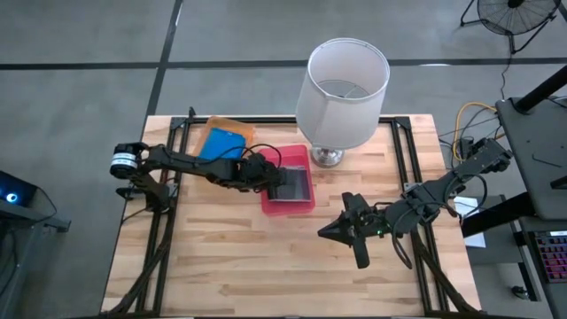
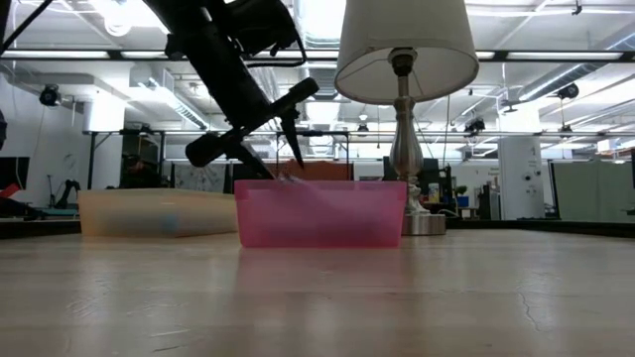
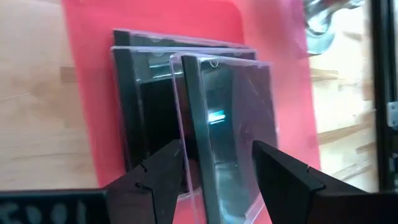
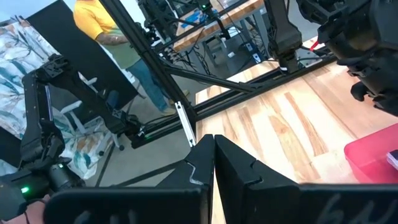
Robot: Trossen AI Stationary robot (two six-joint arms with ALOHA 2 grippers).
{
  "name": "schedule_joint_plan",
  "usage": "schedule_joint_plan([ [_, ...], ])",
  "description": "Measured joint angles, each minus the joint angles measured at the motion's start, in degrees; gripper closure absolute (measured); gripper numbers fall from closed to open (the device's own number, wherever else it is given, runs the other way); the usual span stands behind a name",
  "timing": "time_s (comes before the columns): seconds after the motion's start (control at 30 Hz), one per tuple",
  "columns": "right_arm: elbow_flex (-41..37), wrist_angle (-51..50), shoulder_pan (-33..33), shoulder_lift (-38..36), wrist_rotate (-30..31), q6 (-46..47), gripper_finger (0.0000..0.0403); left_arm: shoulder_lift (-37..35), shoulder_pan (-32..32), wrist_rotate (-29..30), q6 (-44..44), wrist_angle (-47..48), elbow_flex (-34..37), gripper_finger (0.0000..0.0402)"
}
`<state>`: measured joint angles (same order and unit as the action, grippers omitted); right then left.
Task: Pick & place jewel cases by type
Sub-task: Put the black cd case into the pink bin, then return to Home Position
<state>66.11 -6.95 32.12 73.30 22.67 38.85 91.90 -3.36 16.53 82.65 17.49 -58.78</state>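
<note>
Two dark grey and clear jewel cases [image 3: 149, 81] lie stacked flat in the pink tray [image 1: 288, 209] at mid-table. My left gripper [image 3: 214, 180] is over the tray's left end [image 1: 271, 180], closing on a third dark and clear case [image 3: 227, 130], which slants over the stack. Bright blue jewel cases [image 1: 221, 142] lie in the orange tray [image 1: 237, 125] at the far left. My right gripper [image 1: 337, 232] is shut and empty, high over bare table right of the pink tray. My left gripper has the third case between its two fingers [image 3: 155, 180], one off each flat face of its near end [image 3: 186, 186]. The fingers slant down from the table's left and lie along the case. The case is tilted, its far end over the stack; whether that end rests there I cannot tell.
A table lamp with a white shade [image 1: 347, 84] stands on its metal base [image 1: 326, 157] just behind the pink tray's right corner. Black frame rails [image 1: 407, 168] run along the table's sides. A person [image 4: 106, 31] stands beyond the table. Bare wood lies along the near half.
</note>
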Motion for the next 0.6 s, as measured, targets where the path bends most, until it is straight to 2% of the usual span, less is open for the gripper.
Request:
schedule_joint_plan([
  [0.4,0.0,0.04,0.0,0.0,-0.01,0.01,0.0394,-0.02,-0.28,-1.48,1.42,2.56,-1.8,0.0227],
  [0.47,0.0,0.04,0.0,0.0,-0.02,-0.07,0.0394,-0.54,-0.28,-2.83,-0.83,2.5,-4.09,0.0227],
  [0.6,0.0,-0.01,0.02,0.0,-0.08,-0.35,0.0394,-2.26,0.81,-5.42,-11.63,2.05,-10.34,0.0227],
])
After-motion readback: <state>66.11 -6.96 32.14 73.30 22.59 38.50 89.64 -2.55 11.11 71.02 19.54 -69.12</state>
